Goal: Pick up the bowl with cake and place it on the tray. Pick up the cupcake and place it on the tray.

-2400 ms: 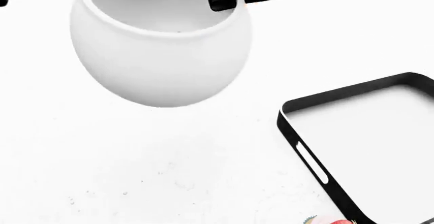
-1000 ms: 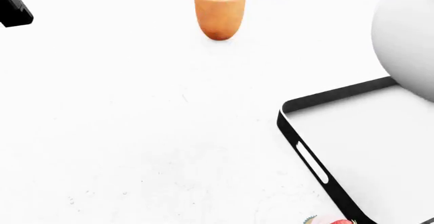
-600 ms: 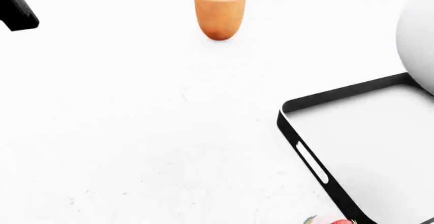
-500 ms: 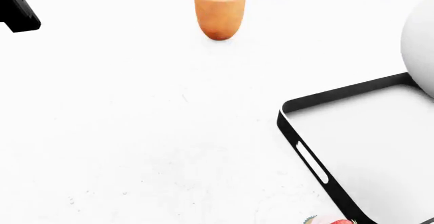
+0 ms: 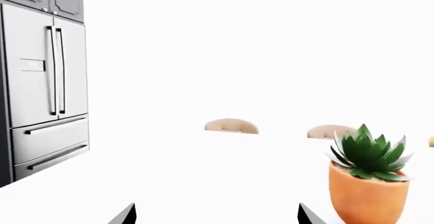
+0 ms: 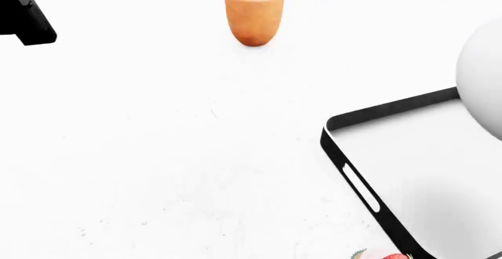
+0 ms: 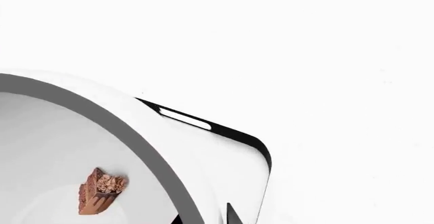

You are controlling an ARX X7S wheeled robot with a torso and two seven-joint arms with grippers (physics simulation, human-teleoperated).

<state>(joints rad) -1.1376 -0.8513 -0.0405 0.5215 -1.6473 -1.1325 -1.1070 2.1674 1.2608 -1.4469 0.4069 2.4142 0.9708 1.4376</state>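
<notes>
The white bowl hangs at the head view's right edge, over the far part of the black tray. In the right wrist view my right gripper is shut on the bowl's thick rim, one finger inside and one finger outside. The brown cake piece lies inside the bowl, and the tray's rim shows below it. The cupcake peeks in at the bottom edge, just in front of the tray. My left gripper is open and empty, far from both.
An orange plant pot with a green succulent stands at the back of the white table; it also shows in the left wrist view. A steel fridge and chair backs lie beyond the table.
The bowl has travelled from the table's middle to the right, over the tray, and now sits slightly lower and further left than half a second ago. My left arm edged further into view.
</notes>
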